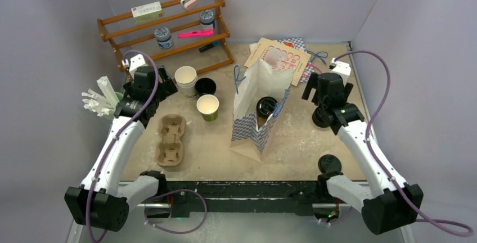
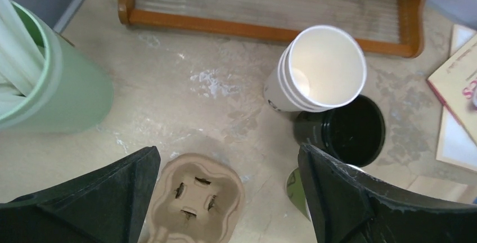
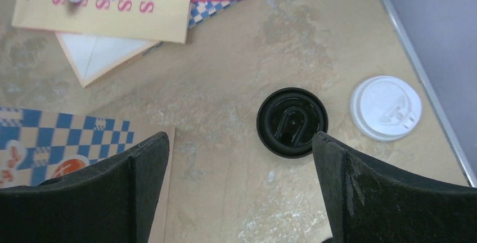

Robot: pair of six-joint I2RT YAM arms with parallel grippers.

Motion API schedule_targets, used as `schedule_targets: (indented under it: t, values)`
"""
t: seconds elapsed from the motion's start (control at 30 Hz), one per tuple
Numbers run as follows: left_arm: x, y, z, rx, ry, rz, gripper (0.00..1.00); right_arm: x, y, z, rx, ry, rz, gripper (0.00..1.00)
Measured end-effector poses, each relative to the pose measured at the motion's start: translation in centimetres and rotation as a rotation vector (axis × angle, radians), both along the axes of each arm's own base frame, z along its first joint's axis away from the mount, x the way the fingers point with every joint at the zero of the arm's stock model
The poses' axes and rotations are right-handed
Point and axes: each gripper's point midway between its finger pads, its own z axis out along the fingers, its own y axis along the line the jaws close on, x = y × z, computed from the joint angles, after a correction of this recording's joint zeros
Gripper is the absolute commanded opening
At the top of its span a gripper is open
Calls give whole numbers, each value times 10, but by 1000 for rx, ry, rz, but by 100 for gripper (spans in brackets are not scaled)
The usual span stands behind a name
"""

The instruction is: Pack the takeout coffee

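Currently the left gripper (image 2: 228,158) is spread wide with nothing between its fingers (image 2: 107,198). It hangs above the far left of the table (image 1: 304,142). Directly below it lies a moulded-pulp cup carrier (image 2: 197,195). Ahead of it stands a stack of white paper cups (image 2: 320,68), and an open black cup (image 2: 351,130) with no lid sits right against the stack. A green cup (image 1: 207,107) with a white inside stands just beside these. A pale green holder (image 2: 62,91) of white straws stands to the left, and a wooden rack (image 2: 270,29) stands at the far edge.

The right gripper (image 3: 241,142) is likewise spread and empty. On the table beneath it lies a loose black lid (image 3: 292,122). A white lid (image 3: 386,108) lies near that one, closer to the table edge. Flat printed paper with pink lettering (image 3: 129,7) lies further out.

The takeout coffee (image 1: 266,107), a black cup with its black lid on, sits inside the open blue-checked paper bag (image 1: 250,133). The bag stands upright mid-table between the two arms. Neither gripper touches the bag or the cup.
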Motion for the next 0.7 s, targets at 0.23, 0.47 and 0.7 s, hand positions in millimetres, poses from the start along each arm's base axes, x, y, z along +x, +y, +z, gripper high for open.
schedule_targets:
  t: [0.23,0.47,0.7]
  values:
    - [-9,15,-72,79,19,13,98,23,6,-46,-31,40,40,99]
    - [2,47,-96,194,15,88,99,37,-14,-87,-30,2,-18,98]
    - [8,73,-136,274,32,122,99,49,-17,-116,-52,-89,38,98]
